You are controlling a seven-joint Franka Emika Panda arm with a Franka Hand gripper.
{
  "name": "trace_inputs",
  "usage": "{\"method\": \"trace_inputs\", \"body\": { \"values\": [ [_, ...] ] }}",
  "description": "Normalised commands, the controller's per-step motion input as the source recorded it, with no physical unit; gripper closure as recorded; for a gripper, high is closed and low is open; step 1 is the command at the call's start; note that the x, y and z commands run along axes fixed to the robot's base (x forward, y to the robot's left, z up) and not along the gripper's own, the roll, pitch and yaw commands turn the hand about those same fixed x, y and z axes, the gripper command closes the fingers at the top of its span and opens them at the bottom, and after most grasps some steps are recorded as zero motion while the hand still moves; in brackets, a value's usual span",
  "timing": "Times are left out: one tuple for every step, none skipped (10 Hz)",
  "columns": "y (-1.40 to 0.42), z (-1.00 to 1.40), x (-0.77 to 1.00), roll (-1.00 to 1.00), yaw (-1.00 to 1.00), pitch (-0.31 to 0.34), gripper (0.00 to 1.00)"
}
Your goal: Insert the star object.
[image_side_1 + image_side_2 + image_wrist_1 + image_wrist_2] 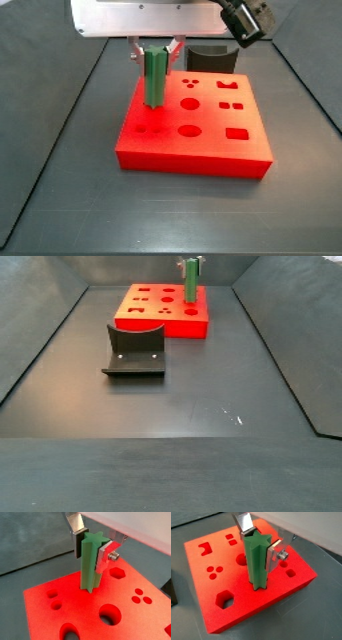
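My gripper [92, 544] is shut on the star object [90, 562], a long green ridged peg, and holds it upright by its upper end. The silver fingers [273, 554] clamp its two sides in both wrist views. The peg's lower end meets the top face of the red block [271, 607] near one edge. The peg hides any hole beneath it, so I cannot tell how deep it sits. In a side view the gripper [158, 50] and peg [156, 75] stand over the block's [201, 150] far left part. The peg [193, 281] also shows in a side view.
The red block [67, 597] has several shaped holes: round [110, 614], hexagonal [117, 573], square [238, 133] and others. The dark fixture [136, 351] stands on the grey floor beside the block [154, 318]; it also shows behind the block in a side view [211, 55]. Sloped grey walls bound the floor.
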Motion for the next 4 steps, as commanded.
{"method": "trace_inputs", "body": {
  "values": [
    [-0.13, -1.0, -0.07, 0.0, -0.13, -0.049, 1.0],
    [-0.06, -0.91, 0.0, 0.0, -0.12, -0.011, 1.0],
    [0.01, 0.0, 0.0, -0.03, 0.0, 0.0, 1.0],
    [0.0, 0.0, 0.0, 0.0, 0.0, 0.0, 1.0]
  ]
}}
